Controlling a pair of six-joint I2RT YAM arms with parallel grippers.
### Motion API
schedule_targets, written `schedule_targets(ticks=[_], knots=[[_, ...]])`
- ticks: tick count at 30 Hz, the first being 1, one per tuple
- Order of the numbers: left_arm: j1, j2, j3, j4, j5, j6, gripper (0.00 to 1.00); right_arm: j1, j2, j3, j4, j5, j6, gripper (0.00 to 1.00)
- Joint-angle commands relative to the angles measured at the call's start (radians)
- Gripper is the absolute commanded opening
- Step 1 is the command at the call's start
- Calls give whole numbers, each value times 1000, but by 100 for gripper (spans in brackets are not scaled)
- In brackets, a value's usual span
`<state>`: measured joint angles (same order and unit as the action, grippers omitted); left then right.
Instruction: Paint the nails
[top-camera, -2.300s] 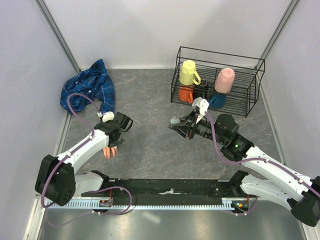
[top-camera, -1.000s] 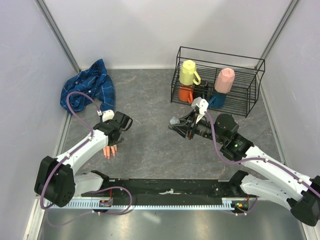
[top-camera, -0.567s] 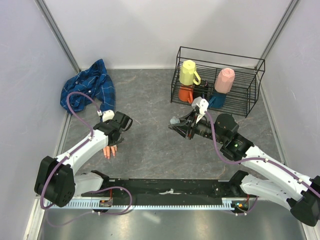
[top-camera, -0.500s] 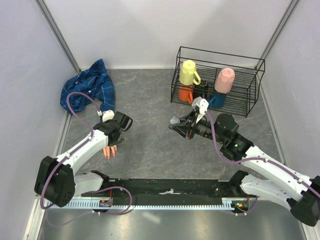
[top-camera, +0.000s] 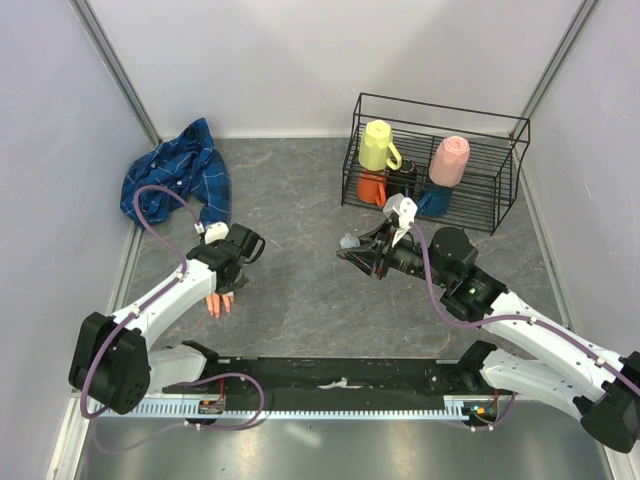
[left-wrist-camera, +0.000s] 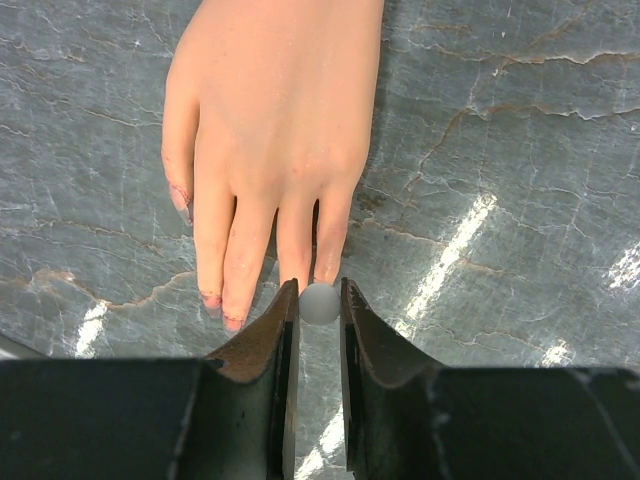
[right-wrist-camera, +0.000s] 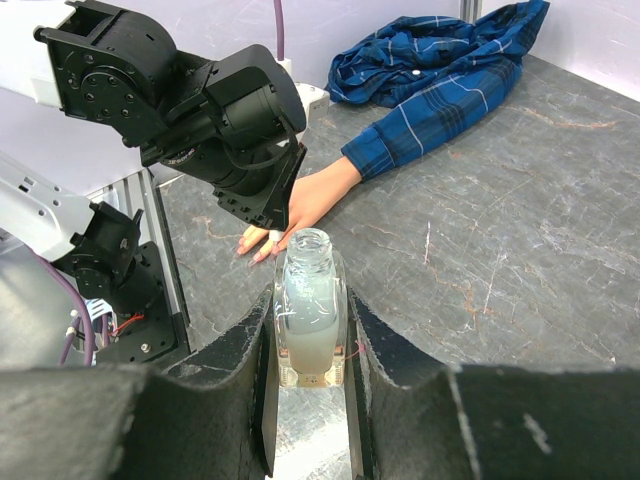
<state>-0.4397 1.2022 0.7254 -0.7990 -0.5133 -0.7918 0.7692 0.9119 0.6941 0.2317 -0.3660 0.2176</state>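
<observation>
Near left edge of table, toward near side: mannequin hand (left-wrist-camera: 270, 130) lies palm down on grey surface, fingers toward near edge, wrist in blue plaid sleeve (right-wrist-camera: 420, 130). Nails (left-wrist-camera: 232, 322) at fingertips, reddish smears on several. Left gripper (left-wrist-camera: 318, 295) above fingertips, jaws pinching small pale round-ended piece (left-wrist-camera: 320, 303) just beside one fingertip; contact cannot be told. Right gripper (right-wrist-camera: 308, 300) over table centre, jaws clamped on uncapped glass bottle (right-wrist-camera: 306, 290), whitish liquid inside. Wire rack (top-camera: 440, 160) with cups near far right corner.
</observation>
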Motion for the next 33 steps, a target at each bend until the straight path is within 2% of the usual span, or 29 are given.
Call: schedule_targets(ticks=[1, 33], knots=[[4, -12, 12, -5, -7, -40, 2, -2, -7, -8, 61, -19, 11, 0], [4, -38, -7, -29, 10, -70, 2, -5, -7, -15, 67, -22, 16, 0]])
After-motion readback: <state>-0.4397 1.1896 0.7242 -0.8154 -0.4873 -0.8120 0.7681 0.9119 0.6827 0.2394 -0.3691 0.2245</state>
